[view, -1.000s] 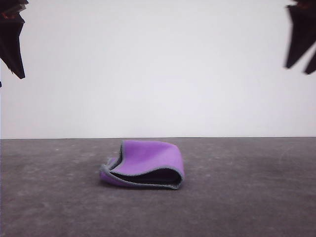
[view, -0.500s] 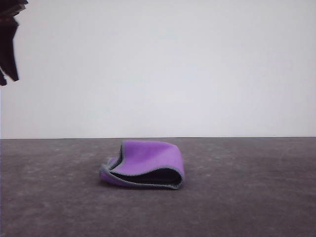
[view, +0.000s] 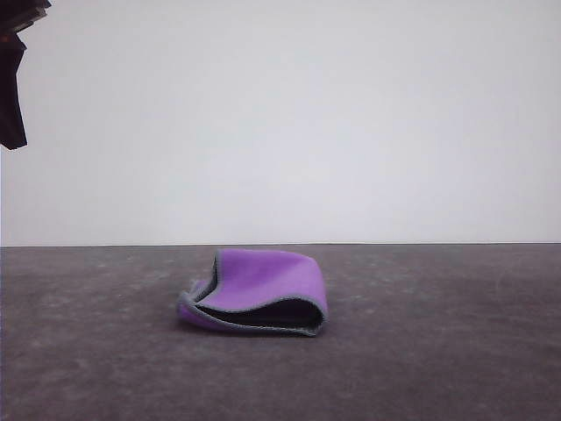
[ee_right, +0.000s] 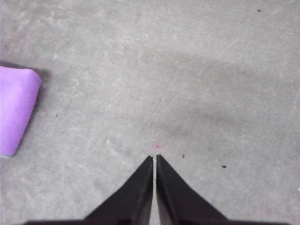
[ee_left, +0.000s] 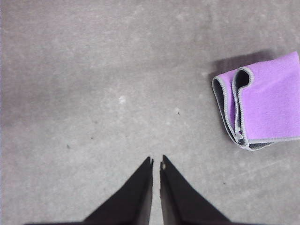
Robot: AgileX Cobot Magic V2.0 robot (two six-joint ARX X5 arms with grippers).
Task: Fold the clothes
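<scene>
Right tool point(ee_right: 154, 158) gone from my front view since a second ago, tips together; left tool point(ee_left: 156, 161) tips nearly touching, holding nothing. Cloth point(view: 259, 294) unmoved, folded purple-out on tabletop point(view: 438, 351).

Even, soft light fills the scene, bright against the white backdrop point(view: 289, 114). The cloth point(view: 259, 294) casts only a faint shadow on the grey bench point(view: 438, 351), darker beside its fold in the left wrist view. Front-view detail is slightly soft and grainy; no glare shows.
</scene>
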